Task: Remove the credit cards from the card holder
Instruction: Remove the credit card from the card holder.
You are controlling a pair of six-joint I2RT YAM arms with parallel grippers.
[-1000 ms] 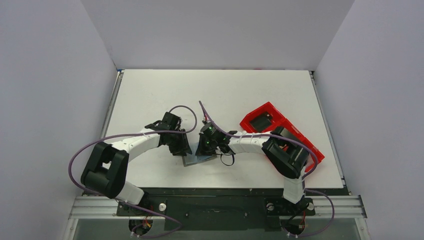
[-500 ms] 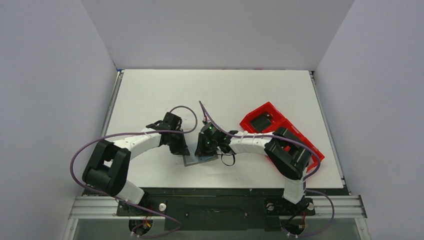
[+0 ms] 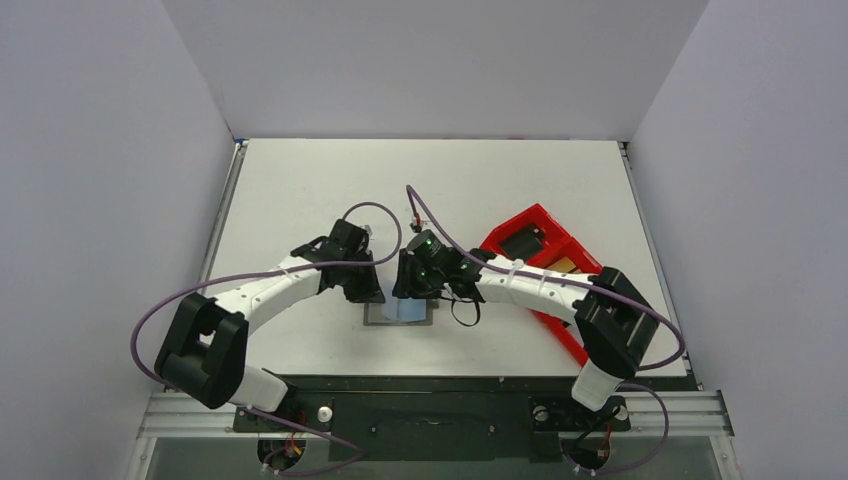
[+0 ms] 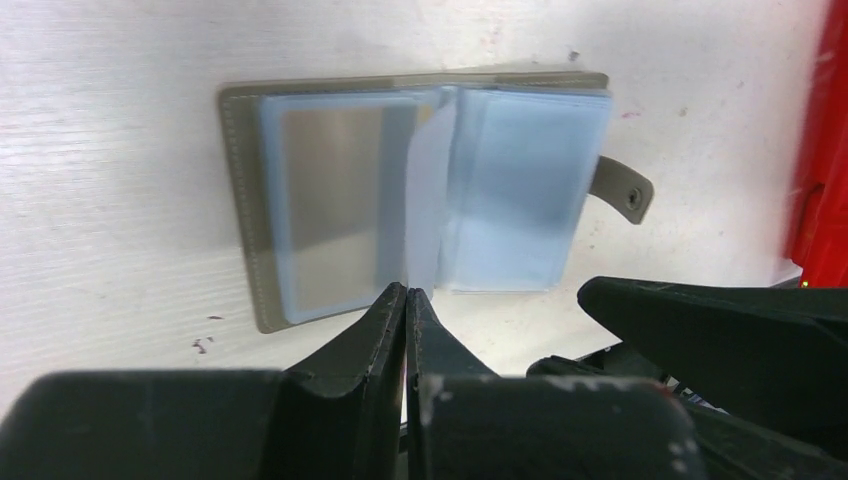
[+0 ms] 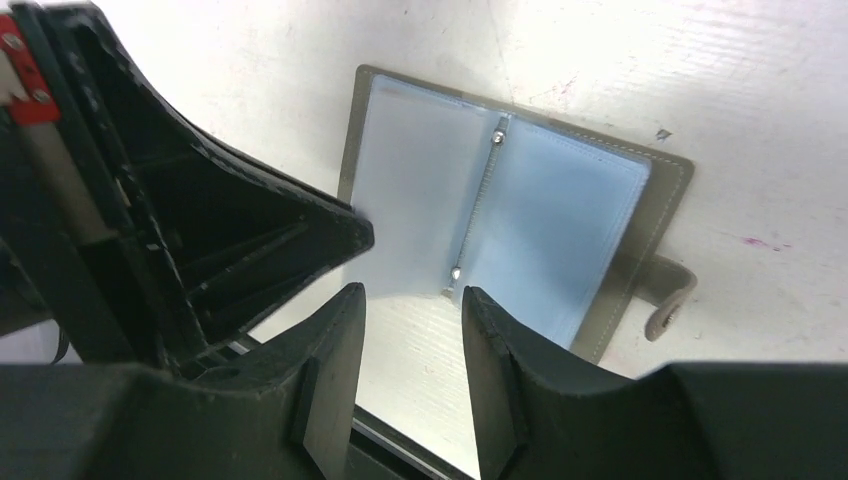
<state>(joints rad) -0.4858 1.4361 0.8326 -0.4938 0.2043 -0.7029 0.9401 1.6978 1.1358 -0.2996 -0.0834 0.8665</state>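
The grey card holder (image 4: 240, 200) lies open on the table, blue-grey sleeves up and its tab (image 4: 625, 188) at the right; it also shows in the top view (image 3: 385, 314) and the right wrist view (image 5: 560, 230). A pale tan-grey card (image 4: 330, 205) sits in its left sleeve. My left gripper (image 4: 407, 290) is shut on the near edge of a clear sleeve page (image 4: 428, 190), which stands up at the spine. My right gripper (image 5: 410, 295) is open and empty, just above the holder's near edge by the spine. A yellow-orange card (image 3: 563, 266) lies in the red tray.
The long red tray (image 3: 515, 222) lies right of the holder with a black block (image 3: 522, 243) in its far end. The right arm's forearm crosses above the tray. Both grippers crowd the holder; table edge is close in front.
The holder now lies flat and open, where it was tilted under the grippers. The right arm's elbow swung right, uncovering the yellow-orange card in the tray. The left gripper shifted slightly right.
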